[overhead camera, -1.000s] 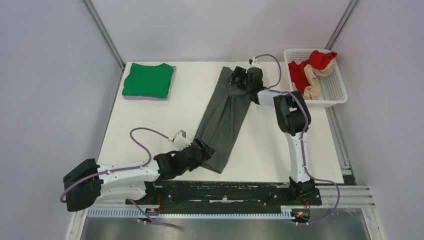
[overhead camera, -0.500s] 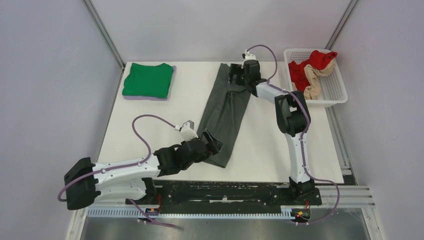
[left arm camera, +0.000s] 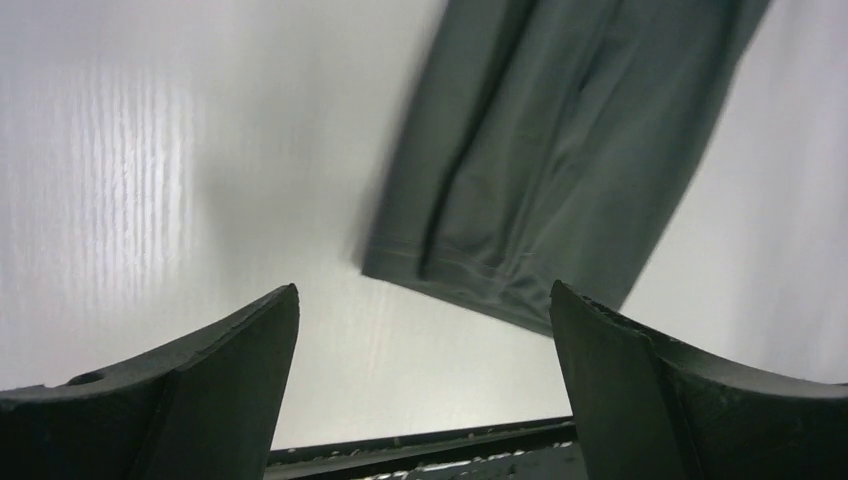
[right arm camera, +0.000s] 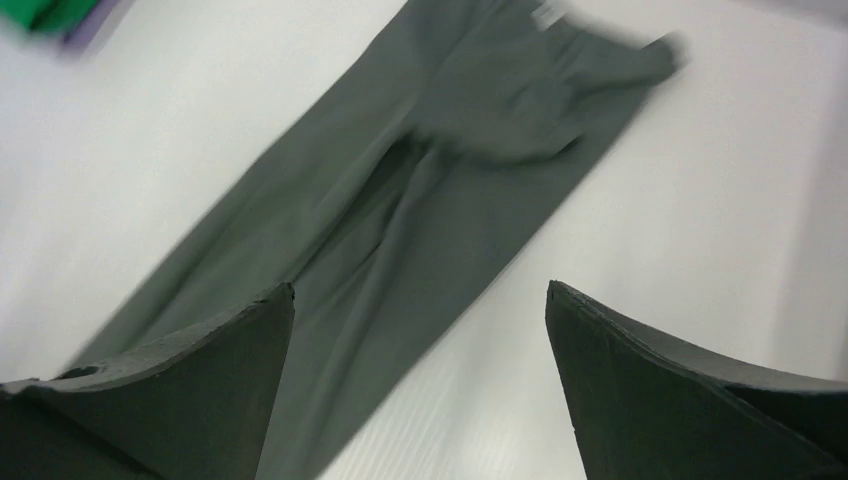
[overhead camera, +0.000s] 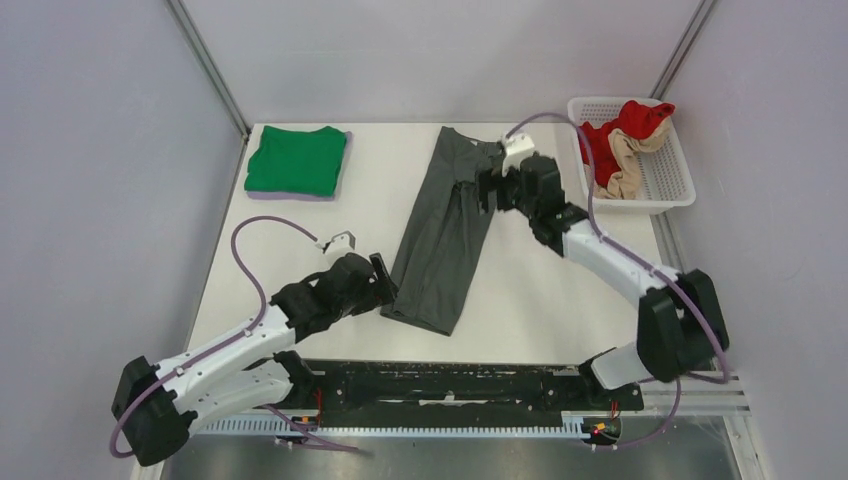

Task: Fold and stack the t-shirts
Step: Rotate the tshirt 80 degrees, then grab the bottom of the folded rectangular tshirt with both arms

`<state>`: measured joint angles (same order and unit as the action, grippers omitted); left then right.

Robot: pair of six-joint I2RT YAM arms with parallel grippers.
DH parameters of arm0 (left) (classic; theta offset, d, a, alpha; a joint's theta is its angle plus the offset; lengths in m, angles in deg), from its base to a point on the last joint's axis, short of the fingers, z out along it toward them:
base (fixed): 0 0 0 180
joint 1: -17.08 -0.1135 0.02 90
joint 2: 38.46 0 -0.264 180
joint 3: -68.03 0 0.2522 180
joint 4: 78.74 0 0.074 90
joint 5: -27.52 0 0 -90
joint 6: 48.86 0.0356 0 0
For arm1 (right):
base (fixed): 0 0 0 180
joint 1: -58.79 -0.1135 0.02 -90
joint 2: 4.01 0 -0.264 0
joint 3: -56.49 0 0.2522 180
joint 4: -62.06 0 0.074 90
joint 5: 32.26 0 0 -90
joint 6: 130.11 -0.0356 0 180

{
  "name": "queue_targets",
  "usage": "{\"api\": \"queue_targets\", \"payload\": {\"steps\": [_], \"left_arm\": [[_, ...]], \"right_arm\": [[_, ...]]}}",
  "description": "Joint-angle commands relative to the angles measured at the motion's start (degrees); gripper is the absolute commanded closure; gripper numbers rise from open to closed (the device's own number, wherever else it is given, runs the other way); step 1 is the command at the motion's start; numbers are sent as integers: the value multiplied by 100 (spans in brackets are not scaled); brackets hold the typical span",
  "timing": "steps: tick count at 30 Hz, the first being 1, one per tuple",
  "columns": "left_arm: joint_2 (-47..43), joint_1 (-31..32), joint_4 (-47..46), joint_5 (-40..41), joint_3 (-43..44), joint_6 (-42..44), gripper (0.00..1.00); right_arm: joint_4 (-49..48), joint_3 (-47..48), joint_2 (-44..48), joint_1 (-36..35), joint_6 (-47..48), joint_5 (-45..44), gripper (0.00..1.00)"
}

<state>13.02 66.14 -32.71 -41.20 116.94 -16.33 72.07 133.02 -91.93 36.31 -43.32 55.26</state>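
Grey cloth, the dark grey t-shirt [overhead camera: 445, 235], lies flat on the white desk [overhead camera: 300, 250] as a long narrow strip, slanting from the upper centre of the top view down to the lower centre. Its far end reaches close to the desk's back edge and its near hem stops a little short of the front edge. The bright green t-shirt [overhead camera: 296, 160] sits folded in the upper left corner on a lilac layer [overhead camera: 300, 197] that shows along its lower edge, well apart from the grey one. Bare desk lies between the two shirts, and another bare stretch lies right of the grey strip. The left pincer [overhead camera: 388, 285] hovers just beside the strip's lower left edge with its fingers apart and nothing between them. In the left wrist view the hem corner of the grey shirt [left arm camera: 560, 150] lies ahead of the spread fingers [left arm camera: 200, 400], with plain desk to its left. The right pincer [overhead camera: 488, 192] hangs over the strip's upper right edge, also spread and holding nothing. The right wrist view is blurred, but shows the grey shirt [right arm camera: 400, 230] running diagonally under the parted fingers [right arm camera: 660, 390]. A white lattice basket [overhead camera: 668, 185] holding a red garment [overhead camera: 632, 122] and a beige garment [overhead camera: 626, 170] stands at the upper right, by the desk's right edge.
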Motion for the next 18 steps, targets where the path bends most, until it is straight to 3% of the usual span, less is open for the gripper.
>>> {"api": "queue_targets", "payload": {"steps": [1, 4, 7, 11, 18], "left_arm": [[53, -660, -234, -1602, -395, 948, 1], [262, -913, -432, -1744, -463, 1150, 2], [638, -1135, -739, -2020, -530, 1190, 13], [1021, -1222, -926, -1985, -575, 1144, 26], [1291, -1292, -1065, -1829, -665, 1079, 33]], "right_arm": [[-212, -1863, 1257, -786, 348, 1074, 2], [-681, -2883, 2014, -1260, 33, 1747, 2], [-801, -3429, 2433, -1779, -48, 1792, 2], [-509, -3644, 2529, -2517, -92, 1225, 2], [-323, -3446, 1974, -3630, 391, 347, 10]]}}
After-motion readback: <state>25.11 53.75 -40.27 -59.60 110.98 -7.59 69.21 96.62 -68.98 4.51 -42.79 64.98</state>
